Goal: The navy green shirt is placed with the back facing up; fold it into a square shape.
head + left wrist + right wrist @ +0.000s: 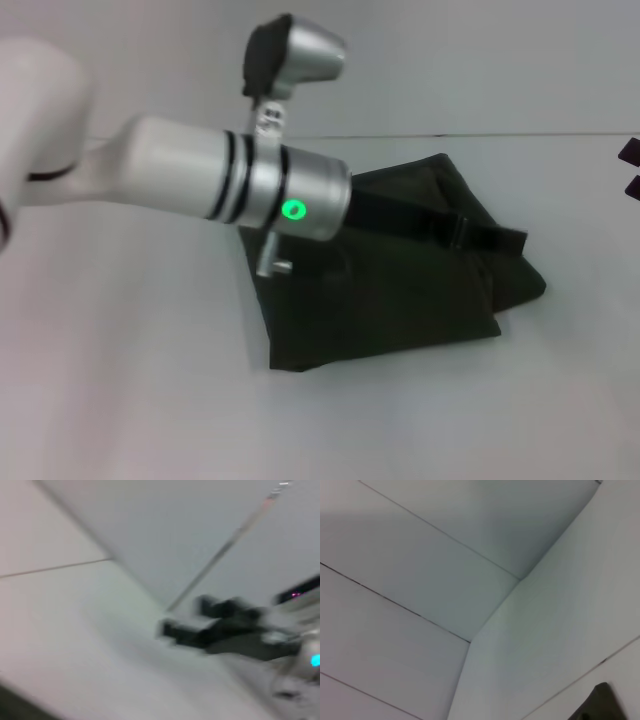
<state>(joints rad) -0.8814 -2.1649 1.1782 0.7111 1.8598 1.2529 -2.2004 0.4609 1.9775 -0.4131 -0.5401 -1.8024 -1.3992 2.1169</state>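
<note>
We see the navy green shirt [400, 285] lying folded compactly mid-worktop [120, 400], our left end effector [490, 238] low over its far edge, fingers' spread unreadable, so we judge only a final squaring tuck remains.

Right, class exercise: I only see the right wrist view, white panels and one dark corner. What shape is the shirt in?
Observer: In the head view the navy green shirt lies on the white table as a compact folded bundle with uneven edges.
Operator: Where is the left arm?
Observer: The left pincer reaches across the top of the bundle.
Operator: And the right one?
Observer: The right pincer sits clear of the shirt at the head view's right edge, jaws apart.
</note>
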